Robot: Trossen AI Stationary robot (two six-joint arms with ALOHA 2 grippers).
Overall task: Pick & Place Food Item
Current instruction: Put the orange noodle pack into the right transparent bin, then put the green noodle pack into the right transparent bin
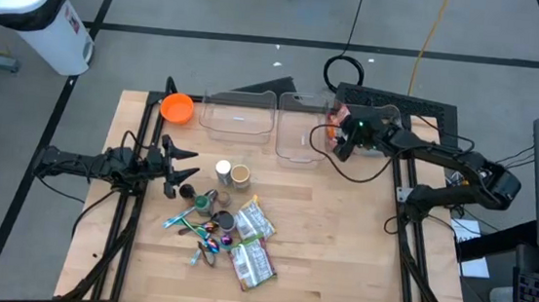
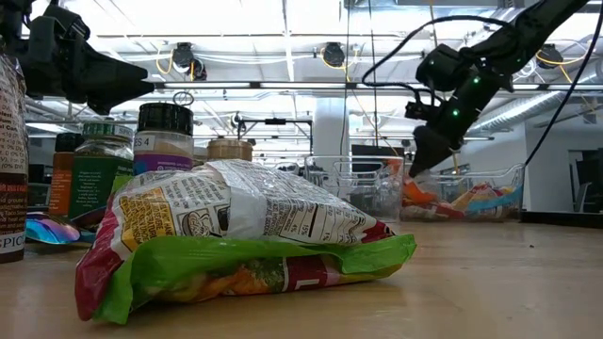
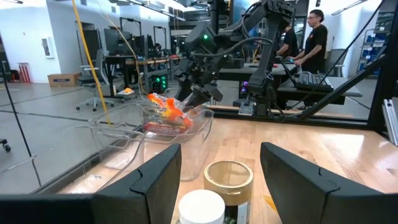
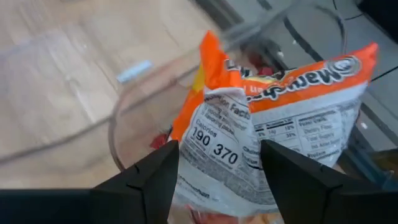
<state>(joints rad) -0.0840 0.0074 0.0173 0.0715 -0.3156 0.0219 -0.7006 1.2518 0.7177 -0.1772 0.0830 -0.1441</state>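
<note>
An orange and white food packet (image 4: 273,118) lies in the right clear bin (image 1: 301,124) at the table's far edge, on other packets there. My right gripper (image 4: 217,168) hangs open just above that bin, slanting down, its fingers apart on either side of the packet's near end without touching it. From the low view the gripper (image 2: 421,160) stands over the orange packet (image 2: 419,193). My left gripper (image 1: 182,163) waits open and level at the table's left, pointing at the jars.
A second clear bin (image 1: 238,114) stands left of the first, with an orange bowl (image 1: 177,108) beside it. Mid-table lie jars (image 1: 231,174), small colourful items (image 1: 206,232) and two more snack packets (image 1: 254,243). A green and red packet (image 2: 245,235) lies nearest the low camera.
</note>
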